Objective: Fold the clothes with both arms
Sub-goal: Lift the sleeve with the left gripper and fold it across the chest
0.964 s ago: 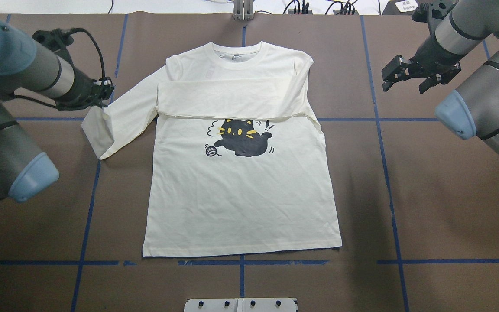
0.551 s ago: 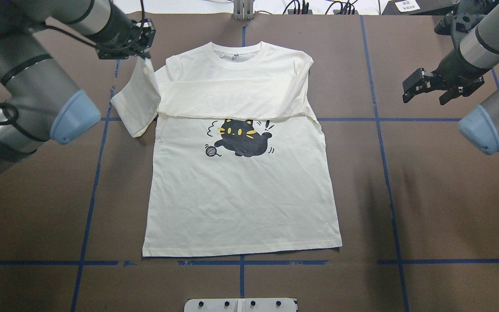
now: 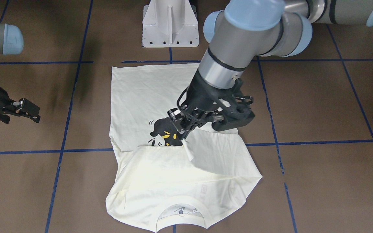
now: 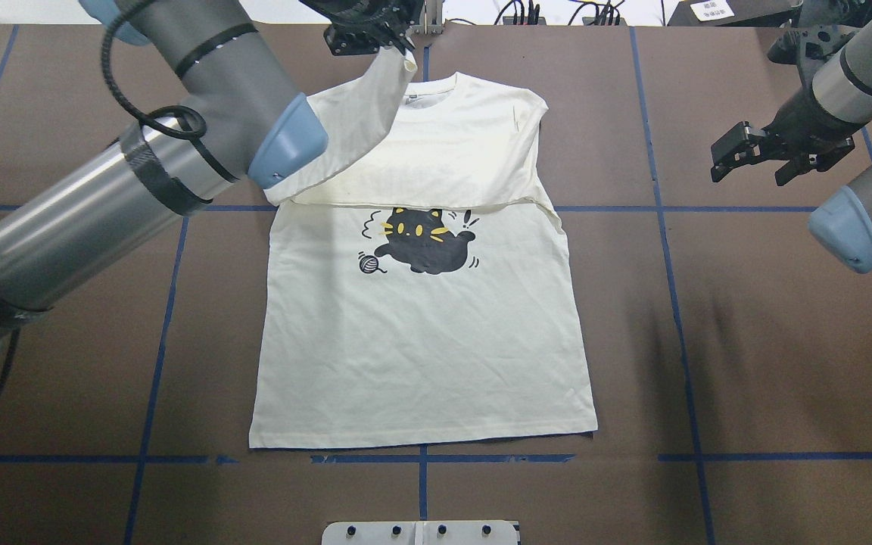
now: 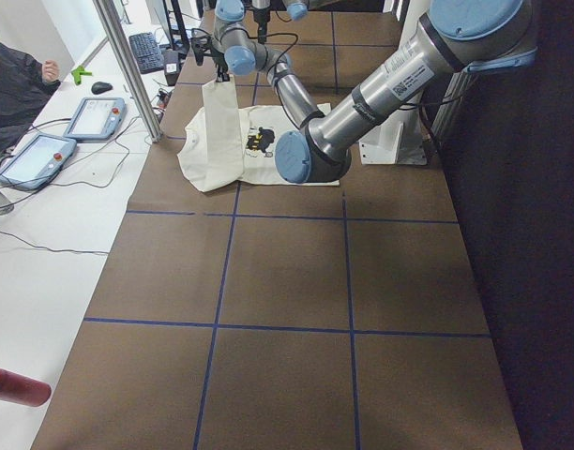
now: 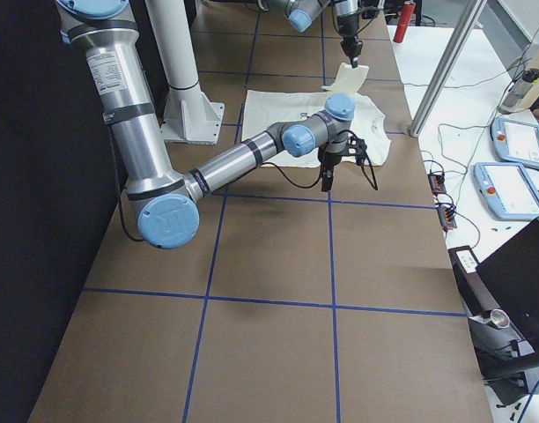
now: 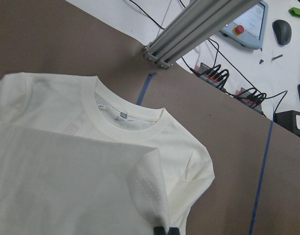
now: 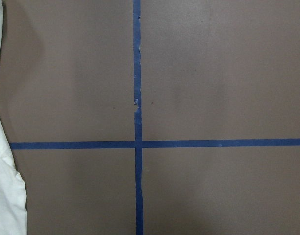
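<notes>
The shirt [image 4: 421, 333] is laid flat, print up, in the middle of the bench [image 4: 746, 341], with the collar [image 4: 436, 87] toward the far edge. One folded sleeve [image 4: 406, 178] is laid across the chest. The raised sleeve [image 4: 349, 113] is hung from its cuff, on which the left fingers [image 3: 181, 127] are clamped, above the chest. The right fingers [image 4: 735, 145] are spread and empty, held over bare bench well off to the shirt's other side.

Only a thin edge of cuff appears to be pinched, so it could be lost if the cloth is pulled taut. Nothing is pinning the body. If the sleeve is carried too far across, the shoulder could be dragged and the folded sleeve beneath disturbed. If it is released from height, it could land twisted or bunched instead of flat.
</notes>
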